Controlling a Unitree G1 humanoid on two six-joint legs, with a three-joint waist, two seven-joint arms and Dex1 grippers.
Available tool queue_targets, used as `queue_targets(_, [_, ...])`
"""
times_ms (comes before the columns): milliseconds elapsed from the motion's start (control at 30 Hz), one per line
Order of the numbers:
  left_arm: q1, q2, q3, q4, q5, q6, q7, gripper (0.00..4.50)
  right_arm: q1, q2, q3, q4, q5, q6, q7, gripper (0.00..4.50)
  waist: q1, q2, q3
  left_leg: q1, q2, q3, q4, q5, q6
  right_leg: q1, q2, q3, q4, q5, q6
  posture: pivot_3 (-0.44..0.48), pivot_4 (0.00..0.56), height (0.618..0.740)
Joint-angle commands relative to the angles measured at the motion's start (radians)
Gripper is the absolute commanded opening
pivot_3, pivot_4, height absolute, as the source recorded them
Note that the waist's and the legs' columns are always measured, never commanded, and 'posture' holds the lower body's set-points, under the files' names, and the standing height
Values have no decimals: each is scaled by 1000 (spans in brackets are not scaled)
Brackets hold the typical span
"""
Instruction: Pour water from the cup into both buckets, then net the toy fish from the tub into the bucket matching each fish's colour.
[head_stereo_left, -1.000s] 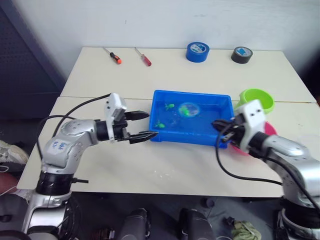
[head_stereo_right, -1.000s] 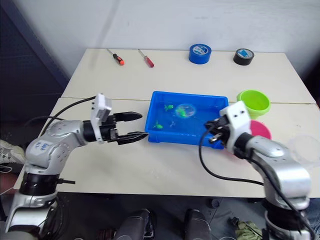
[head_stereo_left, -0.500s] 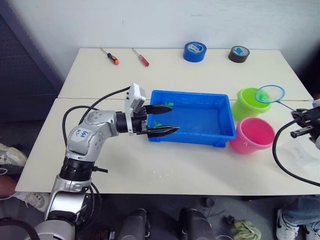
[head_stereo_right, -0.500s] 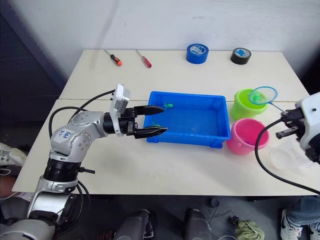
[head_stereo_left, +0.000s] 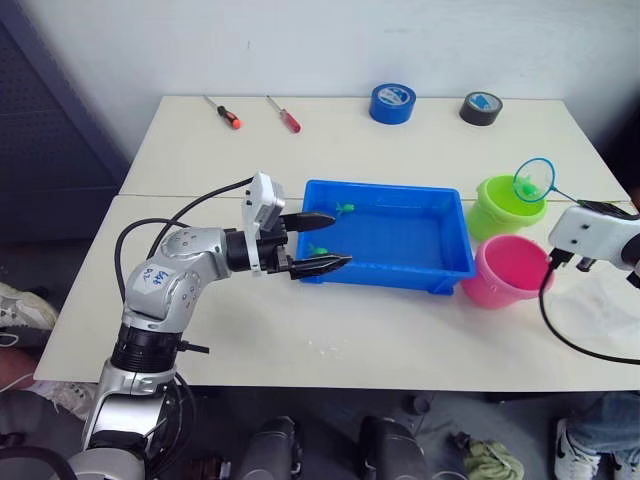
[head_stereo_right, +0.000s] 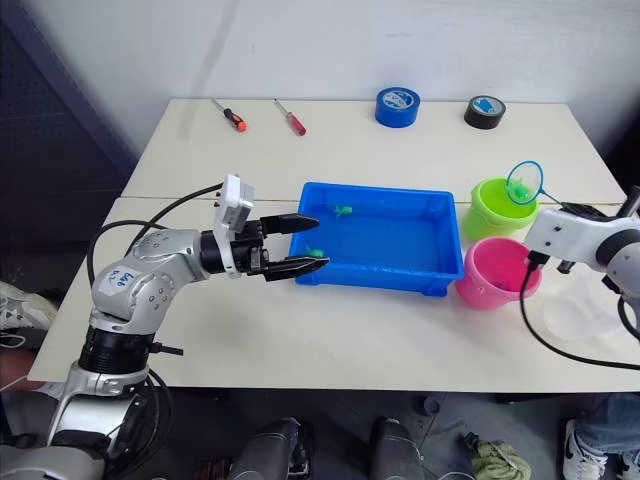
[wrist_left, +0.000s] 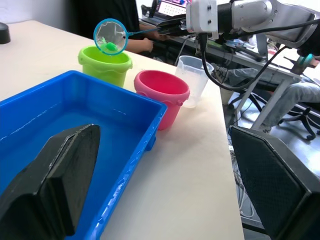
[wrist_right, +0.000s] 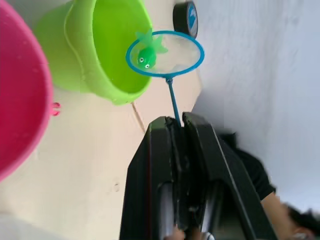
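Left eye view: the left gripper (head_stereo_left: 318, 243) is hovering at centre frame, fingers spread and empty, over the left end of the tub (head_stereo_left: 390, 278), where two green toy fish (head_stereo_left: 345, 209) are lying. At right, the net (head_stereo_left: 533, 179) is hanging above the green bucket (head_stereo_left: 506, 205), with the pink bucket (head_stereo_left: 505, 275) just below it in the frame. Right eye view: the cup (head_stereo_right: 578, 312) is standing at lower right, beside the pink bucket. Left wrist view: the net's hoop, at upper left, is carrying a green fish over the green bucket. Right wrist view: the right gripper (wrist_right: 178, 121) is pinching the net's stick, fingers closed on it — the netted fish (wrist_right: 146, 54) is not yet dropped. Judged progress: pouring appears finished; this fish and two more are remaining.
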Motion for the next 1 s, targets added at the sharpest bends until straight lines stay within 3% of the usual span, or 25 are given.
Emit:
queue_targets(33, [0,9,25,-47,-20,-2,13,4476,-59,-46,19,35,-98,-109,-45,0,-1,0,0,0,0,0,0,0,0,0,0,0,0,0,0,0,150,740])
queue_targets(300, [-10,15,25,-28,-15,-13,9,4476,-76,-74,33,85,-148,-254,-6,0,1,0,0,0,1,-1,0,1,-1,2,1,-1,-1,0,0,0,150,740])
queue_targets(567, [-26,15,19,2,-4,-39,0,4476,-113,-75,18,144,-164,-268,-11,0,-1,0,0,1,1,-1,1,1,-1,3,1,-1,-1,0,0,0,150,740])
queue_targets(700, [-30,14,15,10,-2,-49,-2,4476,-41,-51,36,96,-152,-302,15,0,1,0,0,1,1,-3,1,1,-1,3,1,-3,-1,0,0,0,150,740])
queue_targets(867, [-23,20,17,11,-2,-54,-4,4476,-67,-23,-38,145,-67,-230,32,0,0,0,0,0,0,-3,3,1,-1,4,1,-3,-1,0,0,0,150,740])
queue_targets(1000, [6,42,23,12,1,-50,-7,4476,-75,60,-129,103,100,-126,92,0,-1,0,0,1,1,-4,3,1,-1,5,1,-3,0,0,0,0,150,740])
